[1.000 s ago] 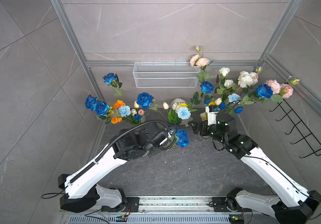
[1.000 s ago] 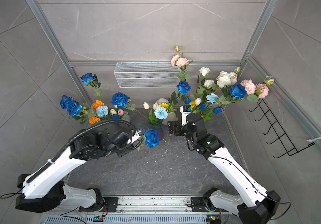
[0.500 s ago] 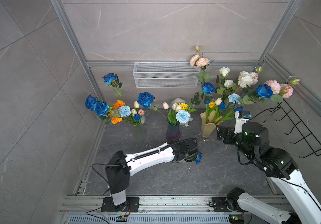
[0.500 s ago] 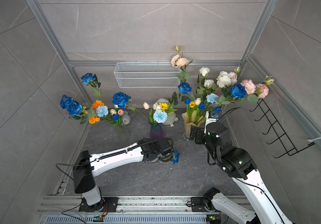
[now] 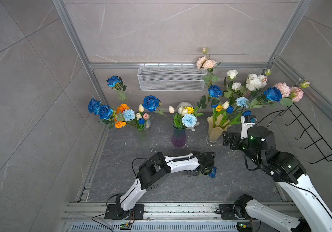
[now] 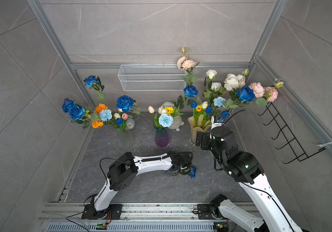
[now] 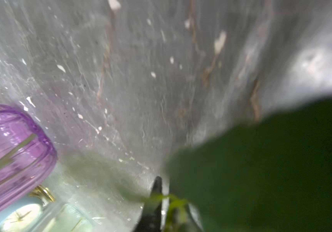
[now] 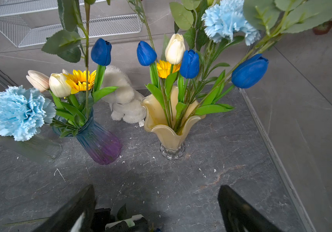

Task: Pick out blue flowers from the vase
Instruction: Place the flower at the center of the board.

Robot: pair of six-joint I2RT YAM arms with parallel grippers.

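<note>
One blue rose (image 5: 213, 172) lower (near tabletop (image 5: 231, 186)).

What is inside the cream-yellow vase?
Green stems of dark-blue tulips, a cream tulip and a small sunflower go into the cream-yellow vase. Its milky wall hides their lower ends.

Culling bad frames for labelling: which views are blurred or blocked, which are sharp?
Left wrist: out of focus close up, a dark green leaf blocks a large part, purple vase fairly clear. Right wrist: blue tulips and cream vase sharp, clear vase smeared. Both top views: sharp, evenly lit, no glare.
</note>
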